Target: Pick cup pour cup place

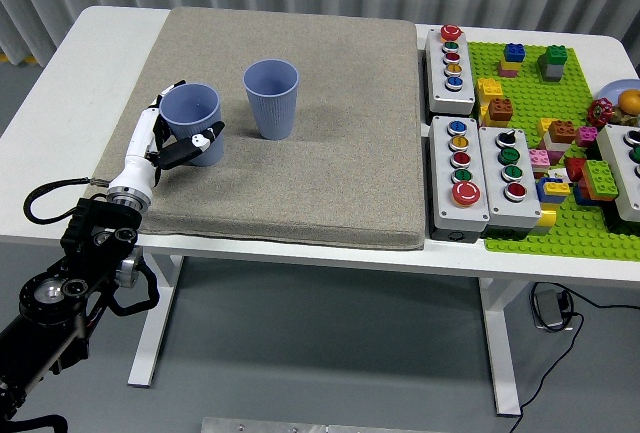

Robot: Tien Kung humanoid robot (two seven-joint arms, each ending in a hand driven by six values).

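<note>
Two blue-grey cups stand upright on the grey mat (300, 153). The left cup (193, 121) is held by my left hand (180, 128), whose white and black fingers wrap around its sides, thumb across the front. The second cup (272, 97) stands free just to the right, a small gap away. My left arm comes in from the lower left corner. My right arm does not show.
Four grey button boxes (449, 56) (459, 172) (510, 165) lie right of the mat. A green brick baseplate (560, 153) with several loose bricks fills the far right. A plate of items (615, 98) touches the right edge.
</note>
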